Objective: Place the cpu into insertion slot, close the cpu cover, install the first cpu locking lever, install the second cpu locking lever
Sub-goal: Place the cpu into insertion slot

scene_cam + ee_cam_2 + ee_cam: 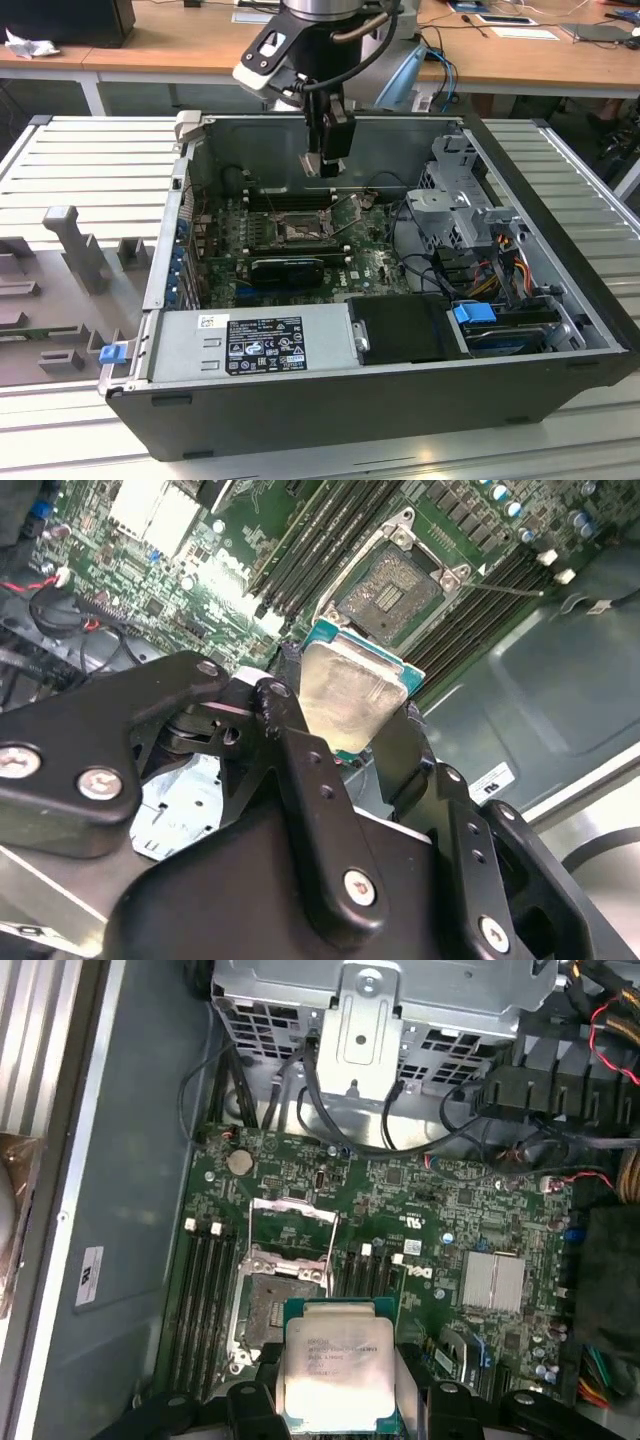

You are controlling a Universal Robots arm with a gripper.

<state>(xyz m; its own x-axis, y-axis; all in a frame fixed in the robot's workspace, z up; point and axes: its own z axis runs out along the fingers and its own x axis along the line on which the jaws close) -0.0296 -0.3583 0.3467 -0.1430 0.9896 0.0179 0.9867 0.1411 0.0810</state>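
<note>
Right now I have the hand [352, 730] pinching the cpu [335, 1365] by two opposite edges, metal top facing up in both wrist views. It hangs above the motherboard [420, 1200] inside the open computer case [350, 400], near the insertion slot [275, 1305] but clear of it. The slot lies bare, with the cpu cover [290, 1222] swung up off it.
</note>
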